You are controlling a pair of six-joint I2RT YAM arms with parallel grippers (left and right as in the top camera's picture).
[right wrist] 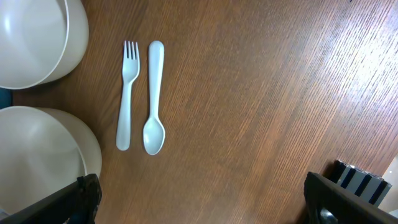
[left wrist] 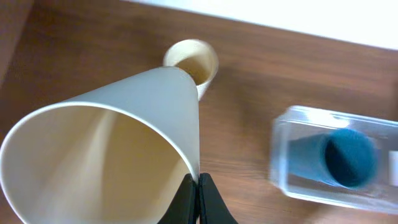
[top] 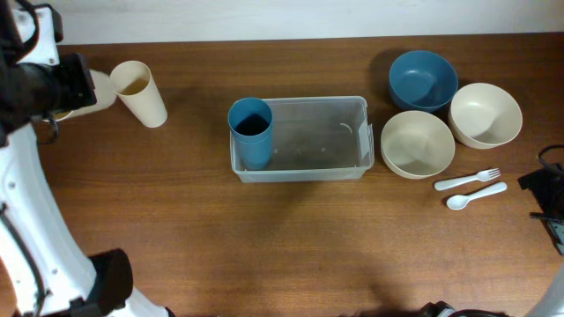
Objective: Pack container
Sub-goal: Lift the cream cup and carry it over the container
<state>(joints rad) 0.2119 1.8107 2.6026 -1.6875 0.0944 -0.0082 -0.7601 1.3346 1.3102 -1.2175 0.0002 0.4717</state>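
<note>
The clear rectangular container (top: 304,170) stands mid-table with a blue cup (top: 251,132) upright in its left end. Both also show in the left wrist view: the container (left wrist: 292,180) and the blue cup (left wrist: 342,158). My left gripper (left wrist: 199,190) is shut on the rim of a cream cup (left wrist: 112,149), held at the far left of the table (top: 100,90). A second cream cup (top: 141,93) stands just right of it (left wrist: 193,61). My right gripper (right wrist: 214,205) is open and empty over bare wood at the right edge (top: 548,201).
A blue bowl (top: 423,79) and two cream bowls (top: 486,114) (top: 417,144) sit right of the container. A white fork (top: 467,180) and spoon (top: 476,195) lie in front of them, also in the right wrist view as fork (right wrist: 127,93) and spoon (right wrist: 153,99).
</note>
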